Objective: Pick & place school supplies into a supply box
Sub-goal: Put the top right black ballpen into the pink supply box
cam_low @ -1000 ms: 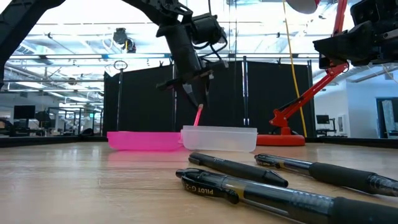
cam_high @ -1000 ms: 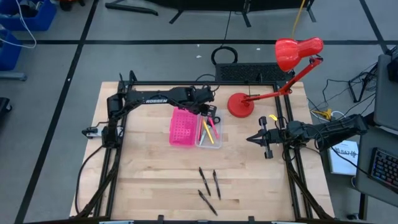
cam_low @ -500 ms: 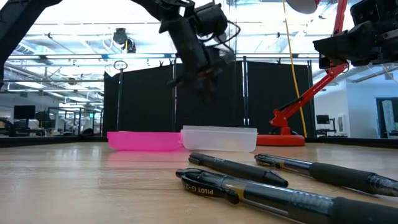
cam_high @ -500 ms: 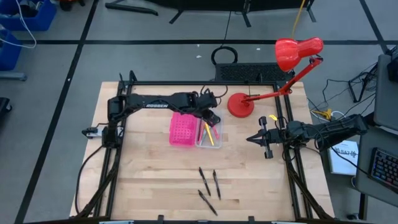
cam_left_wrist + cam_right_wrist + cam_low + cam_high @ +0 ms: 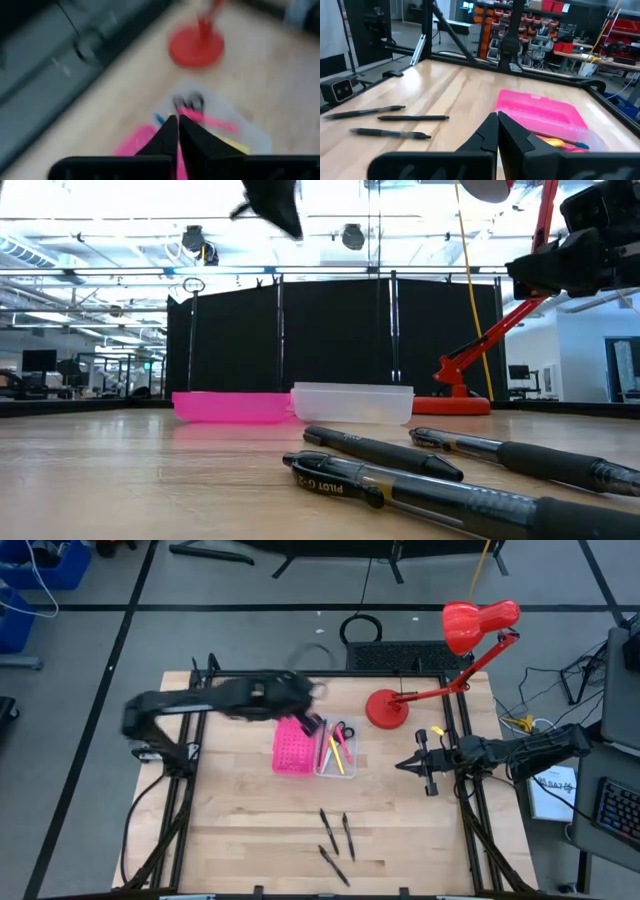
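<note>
The supply box (image 5: 337, 752), a translucent tray, stands mid-table beside a pink perforated rectangle (image 5: 292, 745). In it lie pink and yellow pens (image 5: 337, 753) and black-handled scissors (image 5: 343, 730), which the left wrist view shows as scissors (image 5: 187, 101) and a pink pen (image 5: 210, 119). Three black pens (image 5: 335, 838) lie on the wood nearer the front edge. My left gripper (image 5: 315, 724) hangs shut and blurred high above the pink rectangle's far end, holding nothing. My right gripper (image 5: 400, 764) waits shut at the right, level, above the table.
A red desk lamp stands with its base (image 5: 385, 708) just right of the box's far end, and its arm slants up toward the right. Black frame rails border the table's left, far and right sides. Bare wood lies between the box and the three pens.
My left gripper has let go of a pink pen that stood slanting in the supply box. It has then risen fast, almost out of the low view's top, and drawn back toward the table's left, rolling as it went. The pen now lies in the box.
</note>
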Robot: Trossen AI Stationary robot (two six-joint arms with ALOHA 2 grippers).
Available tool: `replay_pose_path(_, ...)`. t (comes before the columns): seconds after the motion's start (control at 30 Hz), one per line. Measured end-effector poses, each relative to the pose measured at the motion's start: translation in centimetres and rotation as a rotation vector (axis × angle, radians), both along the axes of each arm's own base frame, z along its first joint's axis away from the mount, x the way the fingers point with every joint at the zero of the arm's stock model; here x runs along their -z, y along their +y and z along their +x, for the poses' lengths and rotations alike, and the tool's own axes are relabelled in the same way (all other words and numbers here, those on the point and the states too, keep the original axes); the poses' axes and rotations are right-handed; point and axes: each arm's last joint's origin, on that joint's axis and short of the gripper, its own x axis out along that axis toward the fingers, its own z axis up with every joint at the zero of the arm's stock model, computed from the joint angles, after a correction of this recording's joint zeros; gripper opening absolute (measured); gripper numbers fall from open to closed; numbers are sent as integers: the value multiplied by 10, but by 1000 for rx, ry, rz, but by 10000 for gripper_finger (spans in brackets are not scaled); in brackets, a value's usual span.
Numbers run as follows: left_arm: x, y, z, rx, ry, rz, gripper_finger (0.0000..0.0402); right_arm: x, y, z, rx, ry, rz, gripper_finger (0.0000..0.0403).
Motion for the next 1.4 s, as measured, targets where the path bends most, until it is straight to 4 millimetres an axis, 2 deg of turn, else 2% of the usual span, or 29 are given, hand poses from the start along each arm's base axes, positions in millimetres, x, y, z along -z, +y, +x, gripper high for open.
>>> replay_pose_path(0.07, -27, -7, -27, -71, -107, 72, 9, 0, 1, 0, -22, -2, 10, 0)
replay_pose_path(0.13, -40, -16, -50, -138, -179, 122, 10, -1, 2, 0, -65, -7, 19, 0)
replay_pose_path(0.2, -46, -27, -72, -161, -215, 159, 7, -1, 3, -1, -111, -5, 35, 0)
replay_pose_path(0.3, -42, -46, -101, -144, -255, 244, 5, -1, 5, -1, -170, 0, 58, 0)
replay_pose_path(0.4, -25, -59, -123, -19, -259, 324, 4, -1, 6, -1, -198, 4, 83, 0)
replay_pose_path(0.5, 0, -64, -137, 100, -286, 342, 4, -3, 6, -1, -203, -12, 67, 0)
replay_pose_path(0.67, 34, -52, -166, 101, -393, 340, 3, -3, 7, -2, -255, -32, -16, 0)
replay_pose_path(0.83, 67, -53, -183, 457, -445, 400, 3, -3, 7, -2, -261, -49, -82, 0)
replay_pose_path(0.93, 79, -49, -195, 468, -513, 423, 2, -3, 7, -2, -260, -59, -97, 0)
replay_pose_path(1.03, 92, -47, -204, 446, -599, 366, 2, -4, 7, -2, -261, -83, -143, 0)
replay_pose_path(1.17, 122, -51, -210, 512, -554, 303, 2, -7, 7, -2, -255, -142, -255, 0)
replay_pose_path(1.23, 132, -52, -213, 538, -545, 358, 2, -9, 7, -2, -253, -164, -283, 0)
replay_pose_path(1.4, 138, -53, -217, 666, -720, 561, 2, -13, 7, -2, -250, -212, -288, 0)
